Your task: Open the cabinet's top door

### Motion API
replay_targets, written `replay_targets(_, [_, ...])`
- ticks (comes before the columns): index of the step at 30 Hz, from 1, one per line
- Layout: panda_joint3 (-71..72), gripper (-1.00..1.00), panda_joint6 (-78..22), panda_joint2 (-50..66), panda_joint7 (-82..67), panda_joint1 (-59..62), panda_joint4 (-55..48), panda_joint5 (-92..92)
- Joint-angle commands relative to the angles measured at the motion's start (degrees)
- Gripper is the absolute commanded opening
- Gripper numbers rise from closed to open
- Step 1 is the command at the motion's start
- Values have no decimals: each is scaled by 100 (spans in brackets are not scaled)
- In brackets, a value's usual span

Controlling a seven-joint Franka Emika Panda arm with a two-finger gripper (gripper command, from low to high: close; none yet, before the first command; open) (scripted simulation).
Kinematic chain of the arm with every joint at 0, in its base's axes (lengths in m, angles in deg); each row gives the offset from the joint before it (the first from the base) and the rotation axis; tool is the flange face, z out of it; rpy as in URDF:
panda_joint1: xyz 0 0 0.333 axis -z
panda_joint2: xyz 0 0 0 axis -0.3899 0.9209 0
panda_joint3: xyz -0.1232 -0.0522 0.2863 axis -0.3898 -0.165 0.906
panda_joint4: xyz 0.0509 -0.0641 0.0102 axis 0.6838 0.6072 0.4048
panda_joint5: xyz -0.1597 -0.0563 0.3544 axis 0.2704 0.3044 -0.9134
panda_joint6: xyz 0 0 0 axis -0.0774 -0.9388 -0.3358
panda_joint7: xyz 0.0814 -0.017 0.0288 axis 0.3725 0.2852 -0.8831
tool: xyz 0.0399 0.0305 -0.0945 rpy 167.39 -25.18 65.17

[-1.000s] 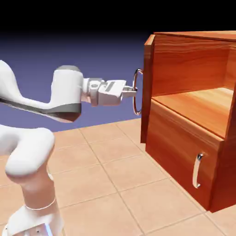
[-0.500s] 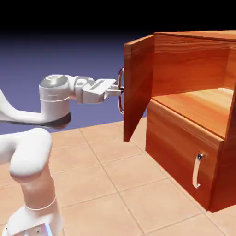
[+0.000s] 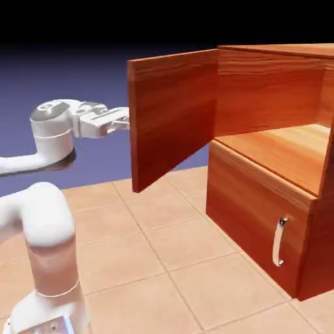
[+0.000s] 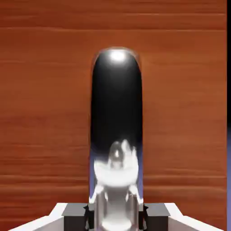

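Hand [image 3: 124, 119] clamped tight on the top door's handle [image 4: 116, 135], and the hand view makes it plain: the shiny curved bar fills the middle of the picture, squeezed between the two grey fingertips [image 4: 74, 211] at the bottom edge, wood grain right behind it. Top door [image 3: 173, 117] stands swung wide out from the cabinet [image 3: 274, 163], its inner face turned toward the exterior camera, its free edge right at the hand. That swing hides the handle entirely in the exterior view; the fingers vanish behind the door's edge. Open compartment shows a bare wooden shelf. Below it, the lower panel [image 3: 258, 218] sits shut with its small silver handle [image 3: 280, 241]. Cabinet's right side is cut off by the picture's edge, all standing on the tiled floor [image 3: 163, 261].
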Motion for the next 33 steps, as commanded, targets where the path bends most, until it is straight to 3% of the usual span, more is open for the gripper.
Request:
replay_targets(1, [181, -100, -256, 56, -3, 57, -185, -146])
replay_targets(13, [1715, -100, -2738, 480, -149, 1540, -2663, -1291])
replay_targets(33, [2735, -100, -5770, 409, -801, 4539, -6815, -1782])
